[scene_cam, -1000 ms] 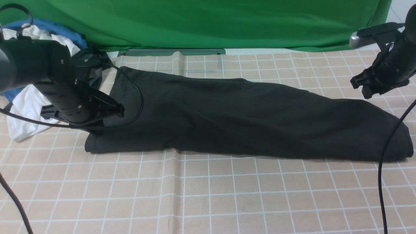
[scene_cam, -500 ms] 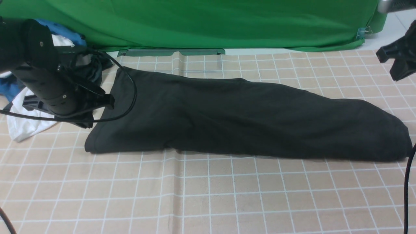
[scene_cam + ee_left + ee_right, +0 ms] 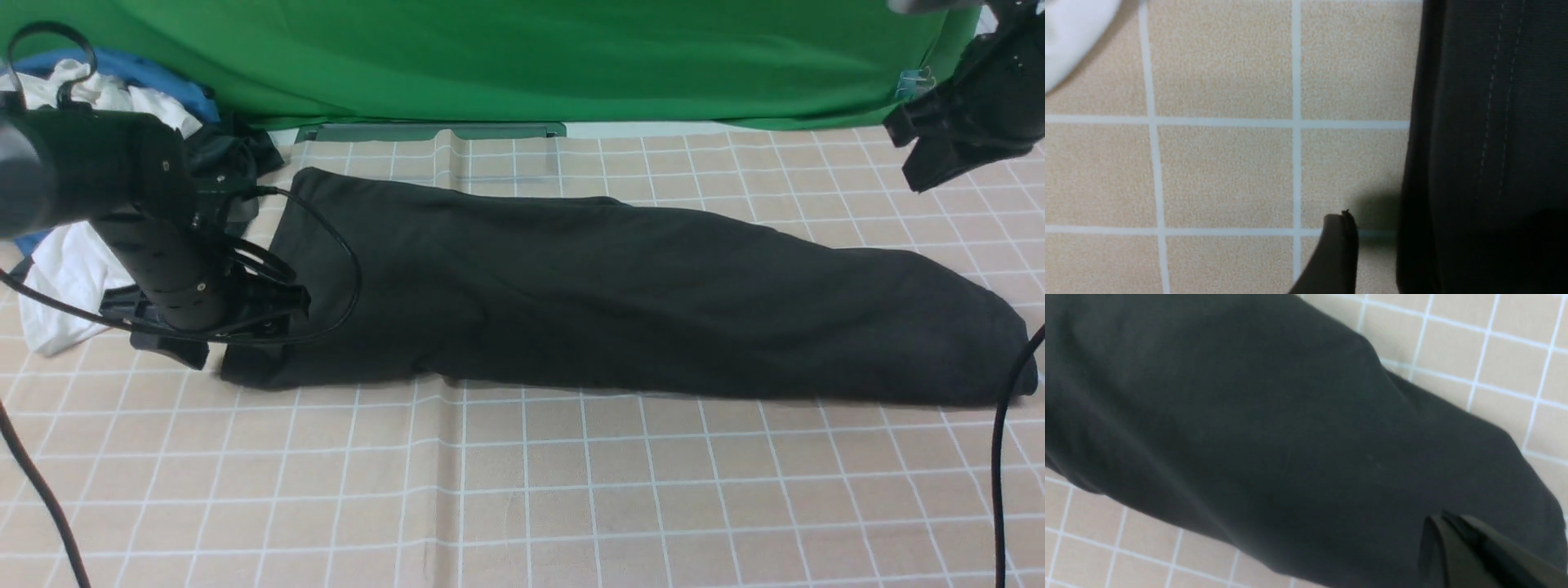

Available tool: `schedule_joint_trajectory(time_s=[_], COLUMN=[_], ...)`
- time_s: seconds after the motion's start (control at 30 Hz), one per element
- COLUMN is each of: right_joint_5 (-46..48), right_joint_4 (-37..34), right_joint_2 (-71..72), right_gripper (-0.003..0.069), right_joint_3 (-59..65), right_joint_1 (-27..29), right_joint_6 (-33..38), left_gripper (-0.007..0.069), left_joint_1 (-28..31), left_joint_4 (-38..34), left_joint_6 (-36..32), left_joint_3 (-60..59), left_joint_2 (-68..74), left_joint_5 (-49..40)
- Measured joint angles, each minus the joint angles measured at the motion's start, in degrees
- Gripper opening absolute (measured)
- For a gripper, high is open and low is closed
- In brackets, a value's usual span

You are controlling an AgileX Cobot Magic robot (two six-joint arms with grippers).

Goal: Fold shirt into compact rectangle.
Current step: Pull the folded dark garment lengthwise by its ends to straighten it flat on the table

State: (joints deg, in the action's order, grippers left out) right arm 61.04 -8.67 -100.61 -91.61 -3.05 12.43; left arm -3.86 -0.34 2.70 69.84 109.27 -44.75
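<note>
Since the earlier frame, the left claw (image 3: 234,356) has lowered and opened, and the shirt's left corner has been nudged slightly inward. The right claw (image 3: 913,178) has come a little inward too.

The shirt (image 3: 653,302) lies as a long strip across the surface (image 3: 620,498), its long axis running left to right. The left claw is the nearer one: its jaws stand wide at the strip's left end, one finger outside the edge over the surface, the other towards the cloth. No grip shows. That end lies inward, to the right of the outer finger, so the coming move probably turns on closing across the edge. The right claw is shut, empty and raised beyond the far edge near the right end.

No container can be made out clearly; whether the white cloth (image 3: 69,282) and blue cloth (image 3: 143,73) at far left sit in one cannot be told.
</note>
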Motion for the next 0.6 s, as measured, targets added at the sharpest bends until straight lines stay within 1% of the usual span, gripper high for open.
schedule_joint_trajectory(time_s=[0.07,0.13,0.17,0.27,0.3,0.33,0.37,0.4,0.43,0.5,0.53,0.57,0.6], right_joint_5=[-0.6,-0.8,-0.8,-0.8,-0.8,-0.5,-0.1,0.6,1.6,4.6,4.6,7.1,7.6], right_joint_4=[0.0,0.0,-0.1,-0.1,-0.1,-0.1,-0.1,-0.1,0.0,0.2,0.2,0.5,0.6], right_joint_2=[0.0,0.0,0.0,0.0,0.0,0.0,0.0,0.0,0.0,0.0,0.0,0.2,0.6], right_gripper=[0.0036,0.0036,0.0036,0.0036,0.0036,0.0036,0.0036,0.0036,0.0036,0.0036,0.0036,0.0036,0.0036], right_joint_3=[0.0,0.0,0.0,0.0,0.0,0.0,0.0,0.0,0.0,0.0,0.0,0.1,0.4], right_joint_1=[-0.5,-0.7,-0.8,-0.8,-0.8,-0.8,-0.8,-0.8,-0.8,-0.8,-0.8,-0.8,-0.8], right_joint_6=[0.0,0.1,0.2,0.8,0.9,1.1,1.1,1.3,1.3,1.3,1.3,1.3,1.3], left_gripper=[0.0611,0.0576,0.0533,0.0337,0.0302,0.0178,0.0106,0.0073,0.0056,0.005,0.005,0.005,0.005], left_joint_1=[0.2,0.3,0.3,0.3,0.3,0.3,0.3,0.3,0.3,0.3,0.3,0.3,0.2], left_joint_4=[-0.7,-1.4,-2.2,-5.5,-6.1,-7.3,-7.5,-7.5,-7.3,-6.8,-6.8,-5.4,-4.5], left_joint_6=[0.0,0.0,0.0,-1.7,-2.1,-3.9,-5.3,-6.1,-6.4,-6.7,-6.7,-6.7,-6.5], left_joint_3=[0.0,0.1,0.1,0.1,0.1,0.1,0.4,0.7,1.1,1.4,1.5,1.2,0.9], left_joint_2=[0.3,0.6,0.7,0.9,0.8,0.9,1.0,1.1,1.1,0.8,0.7,-0.7,-1.8], left_joint_5=[-0.1,-0.1,-0.1,0.0,0.0,-0.2,-0.5,-1.2,-1.9,-4.0,-4.3,-7.3,-8.5])
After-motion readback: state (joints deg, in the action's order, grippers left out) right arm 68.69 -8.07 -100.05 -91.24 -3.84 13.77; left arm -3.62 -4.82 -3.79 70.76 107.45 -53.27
